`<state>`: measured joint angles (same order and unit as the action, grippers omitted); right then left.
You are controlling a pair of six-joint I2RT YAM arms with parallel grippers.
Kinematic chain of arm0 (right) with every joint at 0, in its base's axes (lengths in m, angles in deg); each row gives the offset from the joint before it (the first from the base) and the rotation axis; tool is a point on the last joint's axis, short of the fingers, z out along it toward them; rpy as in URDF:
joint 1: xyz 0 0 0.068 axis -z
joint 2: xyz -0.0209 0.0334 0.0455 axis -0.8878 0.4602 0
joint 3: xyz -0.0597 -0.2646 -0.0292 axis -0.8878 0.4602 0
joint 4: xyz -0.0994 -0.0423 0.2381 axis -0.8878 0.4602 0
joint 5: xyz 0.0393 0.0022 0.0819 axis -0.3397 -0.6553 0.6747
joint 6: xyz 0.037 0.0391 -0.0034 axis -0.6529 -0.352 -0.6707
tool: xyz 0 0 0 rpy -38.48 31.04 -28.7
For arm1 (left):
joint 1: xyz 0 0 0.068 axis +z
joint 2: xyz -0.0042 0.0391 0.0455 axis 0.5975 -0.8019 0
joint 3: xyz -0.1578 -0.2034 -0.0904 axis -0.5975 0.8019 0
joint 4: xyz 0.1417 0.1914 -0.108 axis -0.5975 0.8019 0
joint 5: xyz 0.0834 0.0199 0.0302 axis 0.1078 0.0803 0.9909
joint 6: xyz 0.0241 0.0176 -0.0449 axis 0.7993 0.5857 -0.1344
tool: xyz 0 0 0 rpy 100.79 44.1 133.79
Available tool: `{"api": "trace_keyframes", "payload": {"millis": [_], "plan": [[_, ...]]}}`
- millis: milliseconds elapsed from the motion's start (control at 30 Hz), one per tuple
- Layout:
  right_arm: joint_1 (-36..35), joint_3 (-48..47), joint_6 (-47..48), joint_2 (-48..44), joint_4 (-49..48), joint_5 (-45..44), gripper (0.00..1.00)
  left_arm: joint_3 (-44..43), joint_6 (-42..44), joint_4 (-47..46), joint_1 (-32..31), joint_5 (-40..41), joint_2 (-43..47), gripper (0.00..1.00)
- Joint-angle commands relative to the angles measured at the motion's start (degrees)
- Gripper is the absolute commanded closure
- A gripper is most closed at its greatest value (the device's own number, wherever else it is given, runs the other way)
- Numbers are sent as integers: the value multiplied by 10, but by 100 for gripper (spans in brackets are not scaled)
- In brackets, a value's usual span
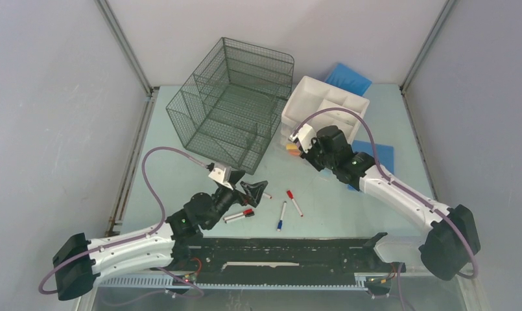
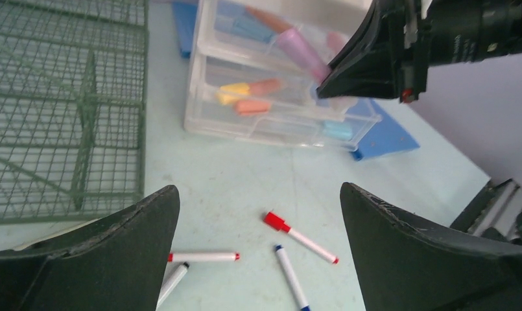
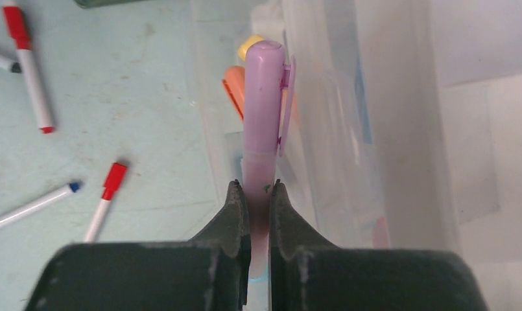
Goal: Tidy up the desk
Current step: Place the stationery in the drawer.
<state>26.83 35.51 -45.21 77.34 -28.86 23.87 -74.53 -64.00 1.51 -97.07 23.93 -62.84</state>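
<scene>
Pale mint-green counter (image 1: 323,217) fills the floor of the cell, between grey walls and a black rail along the near edge.

Dark wire-mesh organizer (image 1: 232,103) at back left, standing on the counter; its open compartments face forward.

White drawer unit (image 1: 326,103) just right of the mesh, with divided trays on top and translucent drawer fronts. A yellow highlighter (image 2: 235,92) and an orange highlighter (image 2: 253,107) show through the drawer fronts.

Two blue pads: one blue pad behind the unit (image 1: 349,76), leaning at the back wall; one blue pad flat on the counter (image 1: 378,155) at the unit's right, partly under the right arm.

Left claw (image 2: 258,194): fingers spread wide, nothing between them, poised above the loose markers at centre front.

Right claw (image 3: 258,188): pressed together on a purple highlighter (image 3: 266,97), pinching its lower barrel. The capped end points away from the claw, up against the front of the drawer unit. Cannot tell whether it touches the plastic.

Loose on the counter, near one another but apart:
- red-capped marker (image 2: 300,238)
- blue-tipped marker (image 2: 290,277), just beside it
- red-ended marker (image 2: 203,257), nearer the left claw
- black-tipped marker (image 2: 174,282), close beside the red-ended one and partly hidden by the left finger
</scene>
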Motion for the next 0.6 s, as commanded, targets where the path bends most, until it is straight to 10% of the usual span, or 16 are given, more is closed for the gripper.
{"api": "trace_keyframes", "payload": {"millis": [0,200,567], "plan": [[-3,-17,25,7,-12,-69,100,10,26,37,8,31,14,0],[-3,-18,27,18,-13,-82,95,17,26,55,17,39,12,0],[-2,-18,22,11,-14,-81,50,45,-51,86,79,13,43,0]]}}
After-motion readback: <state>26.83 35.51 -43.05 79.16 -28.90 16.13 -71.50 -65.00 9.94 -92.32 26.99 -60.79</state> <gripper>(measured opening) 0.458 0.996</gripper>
